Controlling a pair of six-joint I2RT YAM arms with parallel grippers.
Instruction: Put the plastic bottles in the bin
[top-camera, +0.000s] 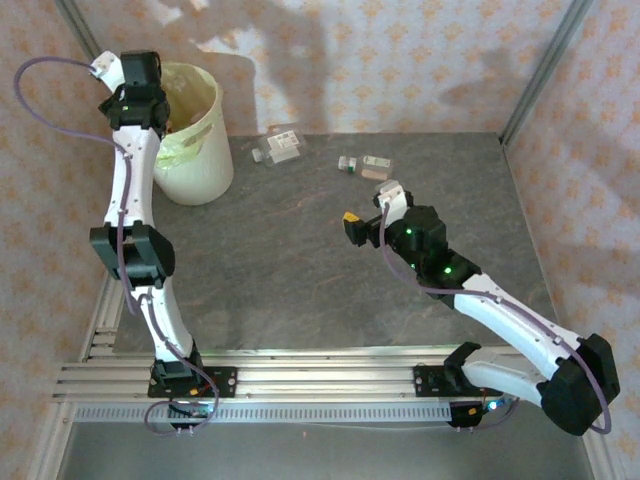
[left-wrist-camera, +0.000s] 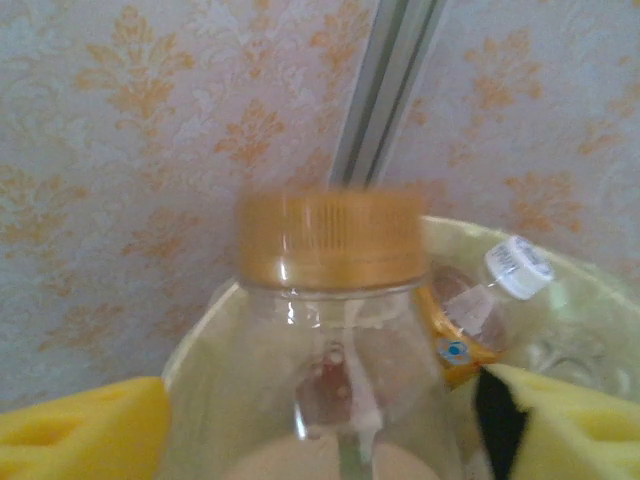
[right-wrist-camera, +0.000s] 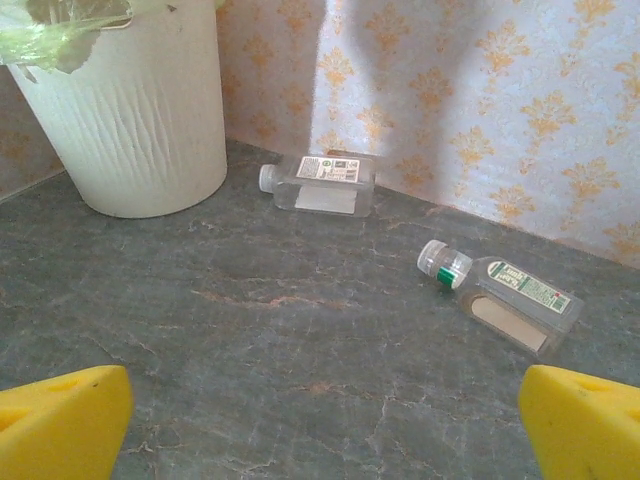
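Between pads of your left pincer (left-wrist-camera: 325, 435): orange-capped bottle (left-wrist-camera: 330, 340), clear, upright, cap ribbed and blurred, sliver of gap at one pad. Just behind it: bin (left-wrist-camera: 600, 290), round cream bucket with pale yellow-green liner. Inside lies orange-label bottle (left-wrist-camera: 490, 300), white cap.

Ahead of your right pincer (right-wrist-camera: 320, 425), well apart, two more lie on sides on counter (right-wrist-camera: 300, 330). Green-banded bottle (right-wrist-camera: 505, 292) sits nearer, to right. Square bottle (right-wrist-camera: 322, 182), white cap, lies farther, near bin wall.
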